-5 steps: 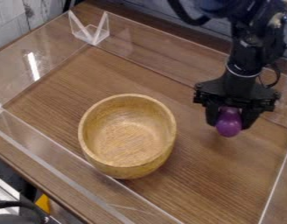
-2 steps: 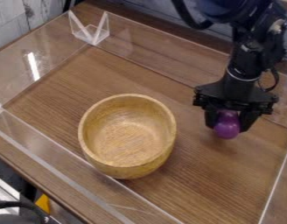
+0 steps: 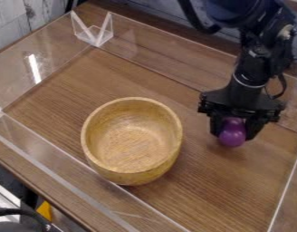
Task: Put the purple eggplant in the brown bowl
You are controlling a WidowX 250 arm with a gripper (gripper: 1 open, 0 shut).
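Note:
The purple eggplant hangs upright between the black fingers of my gripper, which is shut on it, at the right side of the wooden table. Only the eggplant's rounded lower end shows below the fingers. The brown bowl stands empty to the left of the gripper, lower in the picture, with a gap of bare wood between its rim and the eggplant.
Clear plastic walls fence the wooden table on all sides. A small clear stand sits at the back left corner. A yellow-and-black object shows at the bottom left, outside the wall.
The gripper with the eggplant has shifted slightly left and toward the front, closer to the bowl. The bowl has not moved.

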